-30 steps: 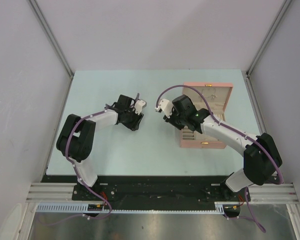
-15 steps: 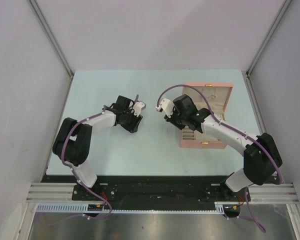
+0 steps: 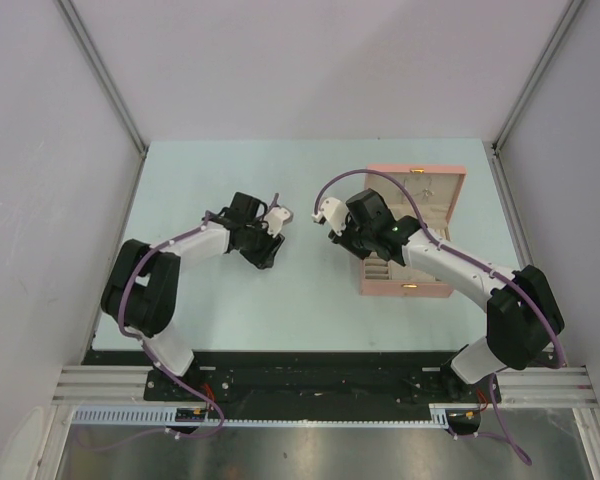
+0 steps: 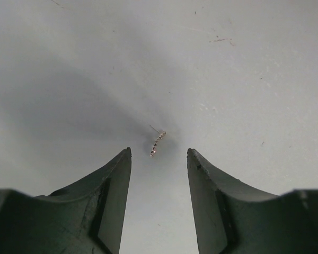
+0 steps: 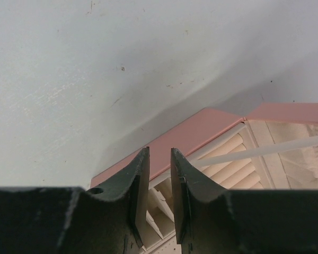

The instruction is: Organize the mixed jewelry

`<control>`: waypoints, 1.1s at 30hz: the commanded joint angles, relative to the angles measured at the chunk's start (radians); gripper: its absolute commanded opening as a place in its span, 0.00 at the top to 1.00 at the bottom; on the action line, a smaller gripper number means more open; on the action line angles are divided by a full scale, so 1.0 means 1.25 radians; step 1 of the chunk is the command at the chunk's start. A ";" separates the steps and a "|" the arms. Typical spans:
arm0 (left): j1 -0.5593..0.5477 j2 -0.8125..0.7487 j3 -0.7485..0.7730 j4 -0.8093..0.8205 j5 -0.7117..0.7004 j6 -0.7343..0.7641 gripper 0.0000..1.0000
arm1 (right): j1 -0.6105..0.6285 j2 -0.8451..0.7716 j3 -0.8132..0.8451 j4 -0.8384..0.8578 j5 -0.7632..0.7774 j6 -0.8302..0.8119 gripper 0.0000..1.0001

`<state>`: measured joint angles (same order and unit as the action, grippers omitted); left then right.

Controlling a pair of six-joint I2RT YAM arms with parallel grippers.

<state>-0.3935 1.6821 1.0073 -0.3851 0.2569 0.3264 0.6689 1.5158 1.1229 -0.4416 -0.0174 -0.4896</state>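
A tiny metallic chain-like piece of jewelry (image 4: 157, 143) lies on the pale table. My left gripper (image 4: 159, 151) is open, and the piece sits just ahead of the gap between its fingertips, touching neither. In the top view the left gripper (image 3: 264, 256) points down at mid-table. My right gripper (image 5: 159, 150) has its jaws a narrow gap apart with nothing visible between them. It hangs over the left rim of the open pink box (image 5: 201, 129), and shows in the top view (image 3: 357, 250) too. The small cream rectangular piece is not in view.
The pink box (image 3: 430, 290) stands open at the right, its lid laid back toward the far side. Cream ring rolls (image 5: 228, 159) fill the tray under my right fingers. Grey walls enclose the table on three sides.
The left arm's elbow has swung leftward and its gripper has shifted slightly nearer. The right arm has barely moved.
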 commanded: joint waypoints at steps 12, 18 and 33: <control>-0.004 0.066 0.043 -0.016 0.034 0.058 0.51 | -0.037 -0.014 0.032 -0.021 -0.020 0.019 0.74; -0.006 0.063 0.032 -0.016 0.040 0.059 0.58 | -0.049 -0.025 0.023 -0.025 -0.020 0.016 0.74; -0.007 0.090 0.052 -0.015 0.056 0.056 0.73 | -0.053 -0.036 0.015 -0.025 -0.022 0.019 0.75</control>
<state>-0.3943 1.7672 1.0443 -0.3985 0.2829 0.3752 0.6056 1.5143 1.1229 -0.4603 -0.0357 -0.4786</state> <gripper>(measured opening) 0.276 0.257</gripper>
